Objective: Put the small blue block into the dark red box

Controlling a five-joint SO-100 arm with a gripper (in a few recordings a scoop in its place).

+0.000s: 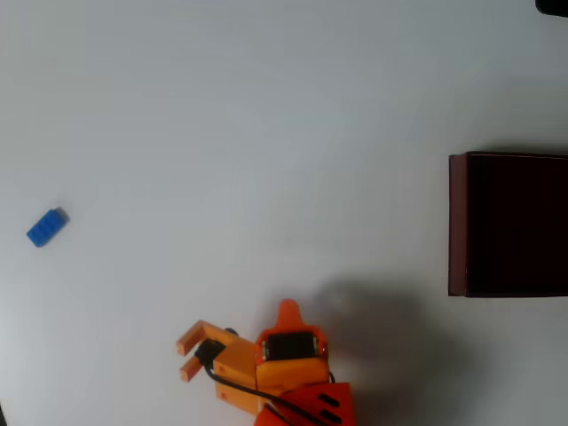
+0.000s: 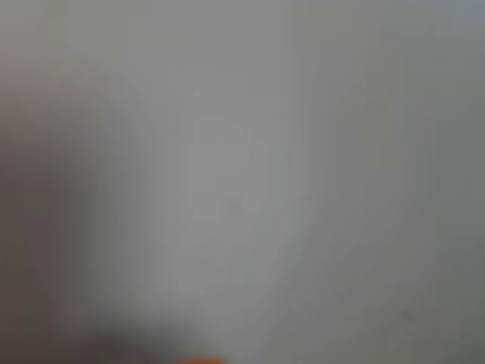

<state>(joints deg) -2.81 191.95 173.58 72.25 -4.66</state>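
Small blue block (image 1: 46, 227) lies diag., long axis lower-left to upper-right; tool (image 1: 186, 357) prob. narrowly parted, empty.

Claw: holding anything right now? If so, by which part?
Nothing held. The claw is open over bare table in the overhead view; the small blue block lies apart, far left, and the dark red box sits at the right edge.

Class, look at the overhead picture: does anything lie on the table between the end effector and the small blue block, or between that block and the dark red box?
Nothing visible does. In the overhead view, bare white table lies between the end effector and the small blue block at the picture's left, and between the block and the dark red box at the right edge.
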